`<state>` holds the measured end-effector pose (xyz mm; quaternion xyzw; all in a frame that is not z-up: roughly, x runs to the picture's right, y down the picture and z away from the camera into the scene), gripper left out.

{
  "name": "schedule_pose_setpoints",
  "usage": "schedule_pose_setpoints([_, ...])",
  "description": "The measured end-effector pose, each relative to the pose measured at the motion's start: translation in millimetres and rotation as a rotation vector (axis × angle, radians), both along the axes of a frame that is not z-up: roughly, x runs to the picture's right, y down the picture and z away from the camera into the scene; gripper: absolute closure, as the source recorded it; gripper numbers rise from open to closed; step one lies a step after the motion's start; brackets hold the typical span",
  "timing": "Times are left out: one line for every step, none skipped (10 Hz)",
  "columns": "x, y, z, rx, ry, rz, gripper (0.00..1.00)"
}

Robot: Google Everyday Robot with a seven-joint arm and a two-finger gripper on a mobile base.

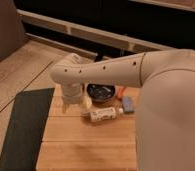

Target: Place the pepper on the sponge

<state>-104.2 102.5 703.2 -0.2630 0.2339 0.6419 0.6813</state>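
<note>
The orange-red pepper (pixel 120 92) lies on the wooden table just right of a dark bowl, partly hidden behind the arm. Slightly nearer and to the right, the blue-grey sponge (pixel 128 104) rests against the edge of my arm's big white shell. My gripper (pixel 74 104) hangs at the end of the white arm over the table's left part, left of the bowl and well apart from both pepper and sponge. Nothing shows in its grasp.
A dark bowl (pixel 101 92) sits at the back middle of the wooden table (pixel 86 145). A white labelled bottle (pixel 104 114) lies on its side in front of it. A black mat (pixel 23 125) covers the floor to the left. The arm's shell (pixel 166 110) blocks the right side.
</note>
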Motion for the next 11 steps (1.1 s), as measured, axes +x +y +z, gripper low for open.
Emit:
schedule_pose_setpoints([-0.1,-0.2,0.2,0.001,0.0,-0.001,0.35])
schedule_pose_setpoints([-0.3,-1.4,0.1,0.006,0.0,-0.004,0.35])
schedule_pose_setpoints([-0.7,-7.0,1.9,0.025,-0.002,-0.015,0.35])
schedule_pose_setpoints([3.2,-28.2,8.1,0.086,-0.007,-0.037,0.35])
schedule_pose_setpoints([13.1,-51.1,11.3,0.145,-0.001,-0.043,0.35])
schedule_pose_setpoints([30.5,-78.2,11.8,0.214,0.018,-0.049,0.35])
schedule_pose_setpoints([44.2,-95.7,8.0,0.261,0.032,-0.051,0.35])
schedule_pose_setpoints([68.4,-121.6,-4.5,0.339,0.052,-0.042,0.35])
schedule_pose_setpoints([83.1,-132.7,-11.1,0.374,0.068,-0.026,0.35])
schedule_pose_setpoints([88.4,-136.6,-12.7,0.387,0.075,-0.02,0.35])
schedule_pose_setpoints([82.3,-135.6,-13.0,0.386,0.066,-0.021,0.35])
